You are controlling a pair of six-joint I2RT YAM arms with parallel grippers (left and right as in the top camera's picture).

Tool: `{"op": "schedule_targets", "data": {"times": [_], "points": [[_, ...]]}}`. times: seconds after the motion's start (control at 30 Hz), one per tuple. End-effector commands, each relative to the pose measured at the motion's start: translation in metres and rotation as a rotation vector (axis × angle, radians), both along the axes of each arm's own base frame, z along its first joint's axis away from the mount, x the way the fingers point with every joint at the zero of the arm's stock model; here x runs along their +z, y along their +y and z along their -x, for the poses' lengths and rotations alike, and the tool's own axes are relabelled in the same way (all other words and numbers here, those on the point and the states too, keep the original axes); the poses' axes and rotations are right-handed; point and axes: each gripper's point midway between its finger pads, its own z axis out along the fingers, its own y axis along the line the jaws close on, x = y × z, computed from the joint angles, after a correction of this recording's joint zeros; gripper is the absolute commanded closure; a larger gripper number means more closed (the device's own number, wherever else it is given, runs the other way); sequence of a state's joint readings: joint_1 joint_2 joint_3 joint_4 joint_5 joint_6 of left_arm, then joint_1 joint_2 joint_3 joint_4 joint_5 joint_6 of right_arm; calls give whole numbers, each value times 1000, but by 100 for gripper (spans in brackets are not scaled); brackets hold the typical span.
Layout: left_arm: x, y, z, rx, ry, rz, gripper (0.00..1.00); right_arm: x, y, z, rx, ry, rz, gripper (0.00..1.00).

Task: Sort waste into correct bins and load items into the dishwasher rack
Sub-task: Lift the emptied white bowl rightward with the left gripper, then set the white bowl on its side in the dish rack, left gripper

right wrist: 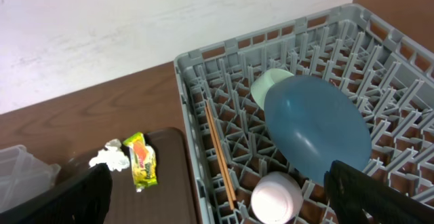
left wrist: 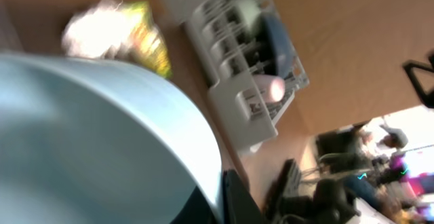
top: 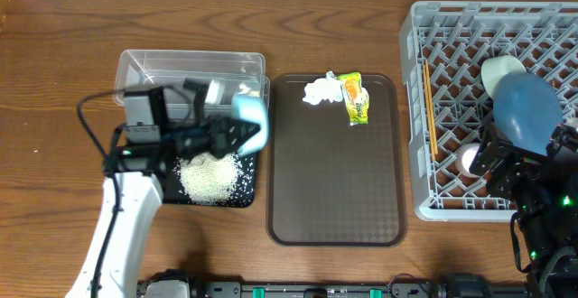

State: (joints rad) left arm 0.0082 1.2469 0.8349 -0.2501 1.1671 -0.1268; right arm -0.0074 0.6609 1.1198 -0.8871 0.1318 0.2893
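One tilted light-blue bowl (top: 254, 117) is pinched by the left gripper (top: 237, 134) near the rice (top: 209, 176). By the table's right edge, the right gripper (right wrist: 218, 183) gapes empty.

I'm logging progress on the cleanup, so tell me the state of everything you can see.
Light-blue bowl: tipped, gripped by left gripper over black tray.
Rice: piled in black tray.
Clear tub: looks empty.
Tissue: crumpled, on brown tray.
Snack wrapper: beside it, on tray.
Dark-blue bowl: on edge in rack.
White bowl: on edge behind it.
Chopsticks: flat in rack.
Pink cup: in rack.
Right gripper: open, empty.
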Motion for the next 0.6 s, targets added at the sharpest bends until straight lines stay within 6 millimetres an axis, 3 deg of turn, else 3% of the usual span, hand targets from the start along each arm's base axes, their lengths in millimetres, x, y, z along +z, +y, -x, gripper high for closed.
{"op": "schedule_targets", "data": {"times": [0.0,0.2,0.4,0.57], "points": [[23,-31,-17,40,65,77,94,1,-4,1,-21,-3,1,1],[58,-104,-43,-94,-13,297,94,1,-4,1,-21,-3,1,1],[46,-181,-62,-222,38,373,94,-6,-4,4,-21,29,1,1],[39,-256,-54,-362,38,382,94,-20,-3,12,-20,95,0,1]]}}
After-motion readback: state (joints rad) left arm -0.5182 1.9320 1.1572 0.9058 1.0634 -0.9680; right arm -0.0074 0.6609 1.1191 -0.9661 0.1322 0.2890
